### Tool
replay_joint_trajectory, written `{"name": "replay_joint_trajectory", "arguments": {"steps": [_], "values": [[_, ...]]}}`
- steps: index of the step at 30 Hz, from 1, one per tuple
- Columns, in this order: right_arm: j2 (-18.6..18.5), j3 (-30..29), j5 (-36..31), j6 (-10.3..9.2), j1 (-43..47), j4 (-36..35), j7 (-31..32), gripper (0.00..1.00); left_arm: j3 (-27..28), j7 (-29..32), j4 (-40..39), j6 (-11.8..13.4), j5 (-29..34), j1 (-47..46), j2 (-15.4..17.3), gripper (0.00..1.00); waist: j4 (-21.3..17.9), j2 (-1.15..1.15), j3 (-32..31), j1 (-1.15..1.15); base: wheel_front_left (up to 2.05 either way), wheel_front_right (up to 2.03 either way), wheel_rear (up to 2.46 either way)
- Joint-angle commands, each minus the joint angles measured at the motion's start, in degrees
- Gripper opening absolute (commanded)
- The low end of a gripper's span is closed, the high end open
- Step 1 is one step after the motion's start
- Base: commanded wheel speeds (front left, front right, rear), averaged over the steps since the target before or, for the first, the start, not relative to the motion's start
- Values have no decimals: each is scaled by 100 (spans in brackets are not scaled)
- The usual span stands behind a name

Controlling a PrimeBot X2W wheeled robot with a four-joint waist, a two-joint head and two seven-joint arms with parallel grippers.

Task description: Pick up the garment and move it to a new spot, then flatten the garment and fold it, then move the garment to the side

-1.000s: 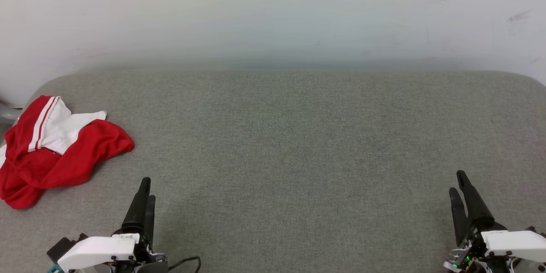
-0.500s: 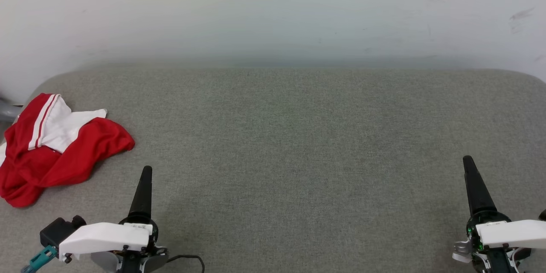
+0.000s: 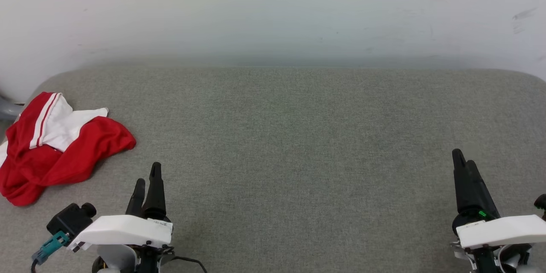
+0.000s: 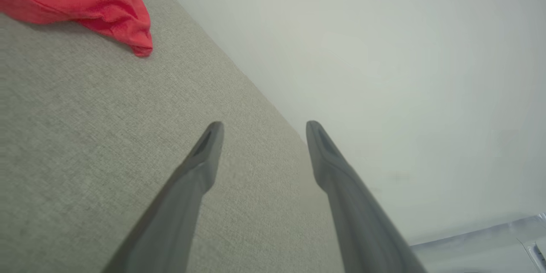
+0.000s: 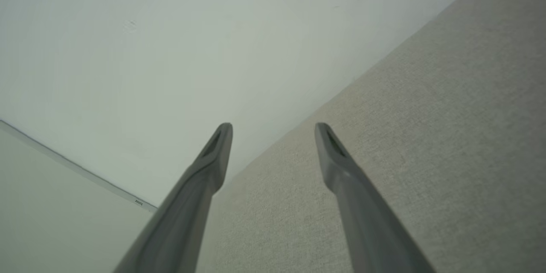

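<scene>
Garment: one red and white garment was found crumpled in a heap at the far-left edge of the grey padded surface. A white sleeve with striped trim was turned up on top. No print was seen.
Left gripper: the left gripper was held above the near-left part of the surface, right of the garment and apart from it. Its jaws were spread wide and nothing was held.
Right gripper: the right gripper was held at the near right, well apart from the garment. It was likewise spread wide and empty.
Step judged: the pick-up was not yet begun. Flattening, folding and the move aside were all left to do.
Risk, edge: the heap could be pushed off the left edge if it were nudged by a finger before the jaws were closed.
Risk, grasp: only a loose fold could be pinched because the cloth was bunched, so the garment could be lifted twisted or dropped.
Risk, reach: a long crossing would be needed by the right arm, and the arms could be brought into contact.
Count: one garment, two grippers, four fingers, one surface, one wall.
</scene>
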Motion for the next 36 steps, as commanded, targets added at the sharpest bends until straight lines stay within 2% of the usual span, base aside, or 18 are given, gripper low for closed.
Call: {"name": "replay_joint_trajectory", "arguments": {"steps": [1, 17, 36], "values": [[-3, 25, -276, 1, 2, -126, -68, 100, -45, -65, -116, 59, 302, -60, 13, 100, 4, 0, -1, 0, 0, 0, 0], [-1, 111, -1699, 1, 126, -184, -359, 100, -418, -355, -205, 381, 1783, 2, 82, 100, 39, 0, 2, 0, 0, 0, 0], [1, 167, -2976, 0, 249, -200, -638, 100, -797, -634, -262, 726, 2914, 59, 232, 100, 79, 0, -5, 0, 0, 0, 0]]}}
